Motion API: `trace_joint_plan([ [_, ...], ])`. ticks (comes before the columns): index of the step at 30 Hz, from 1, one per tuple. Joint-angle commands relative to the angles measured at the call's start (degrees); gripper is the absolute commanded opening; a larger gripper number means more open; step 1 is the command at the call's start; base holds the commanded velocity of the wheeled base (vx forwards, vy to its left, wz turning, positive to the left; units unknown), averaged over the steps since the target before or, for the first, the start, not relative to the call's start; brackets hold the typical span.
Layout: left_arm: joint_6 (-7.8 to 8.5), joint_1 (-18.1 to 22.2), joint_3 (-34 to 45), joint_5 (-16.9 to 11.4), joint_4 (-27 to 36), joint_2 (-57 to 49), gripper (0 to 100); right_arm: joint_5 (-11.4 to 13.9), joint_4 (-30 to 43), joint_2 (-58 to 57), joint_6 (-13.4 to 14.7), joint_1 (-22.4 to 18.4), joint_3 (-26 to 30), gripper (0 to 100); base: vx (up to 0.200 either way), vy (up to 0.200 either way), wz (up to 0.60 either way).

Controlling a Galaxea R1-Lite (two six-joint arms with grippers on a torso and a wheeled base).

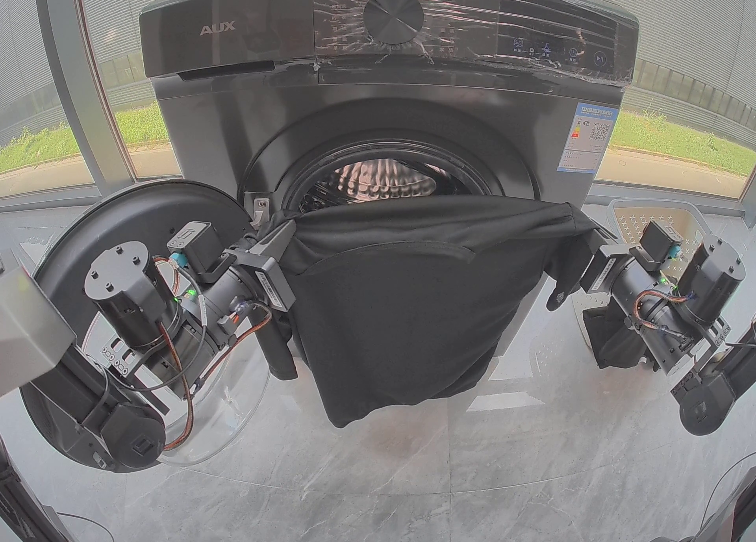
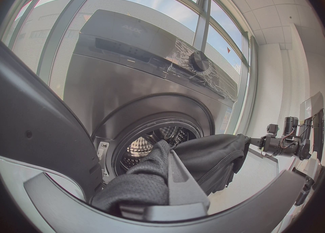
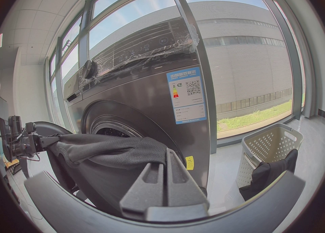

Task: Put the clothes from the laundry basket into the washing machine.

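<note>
A black garment [image 1: 402, 291] hangs stretched between my two grippers in front of the washing machine's open drum [image 1: 378, 177]. My left gripper [image 1: 277, 240] is shut on its left corner, my right gripper [image 1: 592, 240] shut on its right corner. The cloth's top edge crosses about the middle of the drum opening, and its body droops toward the floor. In the left wrist view the garment [image 2: 203, 155] bunches over my own fingers [image 2: 179, 176]. The right wrist view shows the garment [image 3: 111, 149] running from my fingers [image 3: 166, 179] to the left gripper [image 3: 50, 139].
The machine's round door [image 1: 142, 228] stands swung open at the left, behind my left arm. A white laundry basket [image 3: 271, 145] sits on the floor right of the machine, with another dark garment [image 3: 271, 174] draped over its rim. Glossy tiled floor [image 1: 441, 473] lies in front.
</note>
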Motion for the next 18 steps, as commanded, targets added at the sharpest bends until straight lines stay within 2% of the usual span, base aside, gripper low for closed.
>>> trace_joint_plan([
  [1,0.07,-0.18,-0.10,0.17,-0.01,0.32,0,-0.01,-0.10,0.09,0.02,-0.48,-0.12,0,0.000,0.000,0.00],
  [13,0.07,-0.71,0.08,-0.10,-0.01,0.05,0,0.08,-0.10,-0.08,0.02,-0.31,0.05,0,0.000,0.000,0.00],
  [18,0.07,-1.06,-0.01,-0.19,-0.01,-0.12,0,1.22,-0.19,-0.08,0.11,0.04,1.11,0,0.000,0.000,0.00],
])
